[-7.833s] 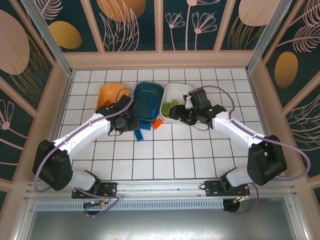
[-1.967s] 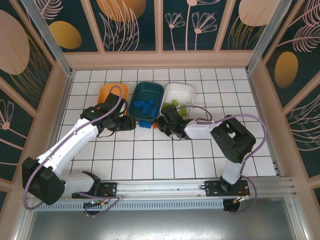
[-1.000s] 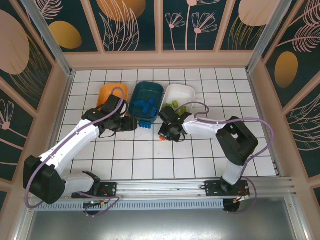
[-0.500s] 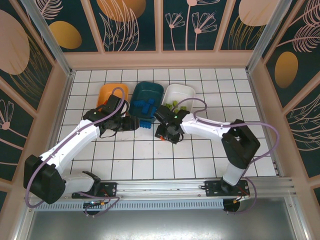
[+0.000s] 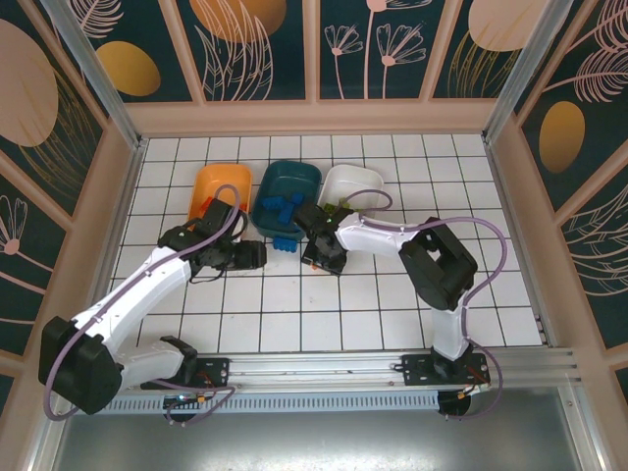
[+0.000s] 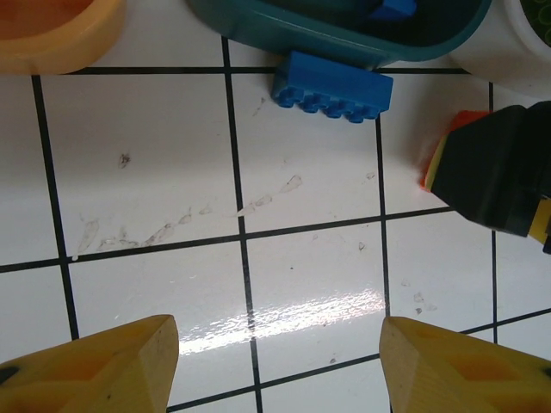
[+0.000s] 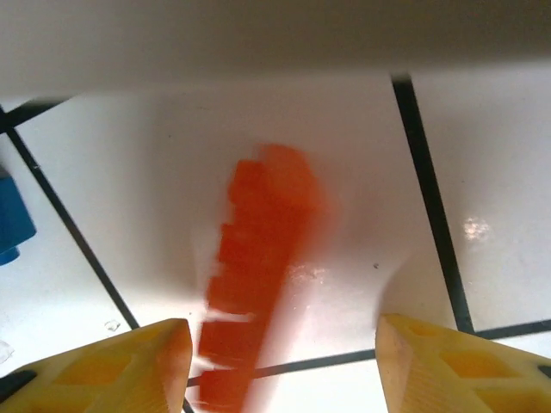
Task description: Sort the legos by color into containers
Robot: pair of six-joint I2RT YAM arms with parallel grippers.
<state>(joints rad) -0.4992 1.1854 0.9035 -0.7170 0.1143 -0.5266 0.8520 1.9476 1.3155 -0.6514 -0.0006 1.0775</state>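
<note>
Both released, the left gripper (image 6: 275,344) is hovering over bare tile (image 6: 310,249), the right gripper (image 7: 284,344) straddling the orange-red lego (image 7: 258,275) under the frame-top white tray (image 7: 275,34).

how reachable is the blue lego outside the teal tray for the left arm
Probably yes: the left gripper is open, with bare tile between it and the blue lego beside the teal tray.

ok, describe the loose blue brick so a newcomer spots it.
Find the dark teal tray, middle of three at the far side of the table. Just outside its near rim, on the white tiles, lies a long blue brick. The other blue bricks sit inside the tray, and the loose brick to its right is orange-red.
</note>
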